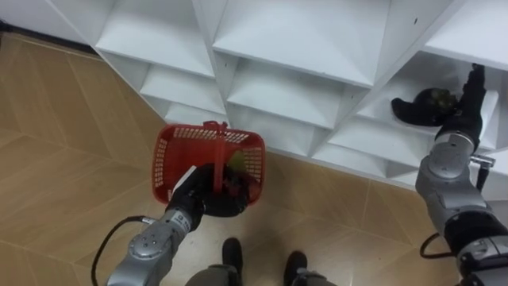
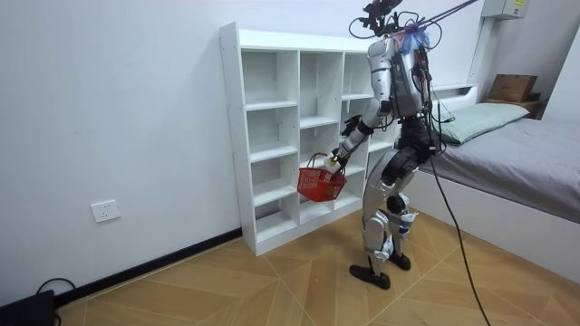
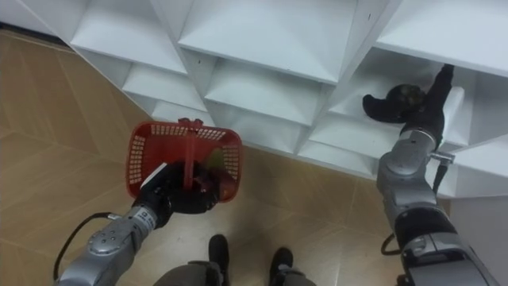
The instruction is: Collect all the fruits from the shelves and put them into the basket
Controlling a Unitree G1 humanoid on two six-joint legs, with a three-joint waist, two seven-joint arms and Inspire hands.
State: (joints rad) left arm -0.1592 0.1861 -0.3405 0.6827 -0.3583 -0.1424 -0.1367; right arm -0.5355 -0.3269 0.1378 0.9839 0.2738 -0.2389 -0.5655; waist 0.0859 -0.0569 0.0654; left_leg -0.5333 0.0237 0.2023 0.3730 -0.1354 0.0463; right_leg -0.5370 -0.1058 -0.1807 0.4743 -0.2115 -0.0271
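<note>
A humanoid robot built of rounded silver-grey metal segments along the arms and legs, with a darker torso and black feet. The left hand (image 1: 214,197) and right hand (image 1: 459,111) are both black, each set on a thick silver cylindrical forearm, and a small white tag sits on the back of the left hand. A thin black cable loops out beside each forearm, coloured wires cluster by the head, and a dark cable trails to the floor.
</note>
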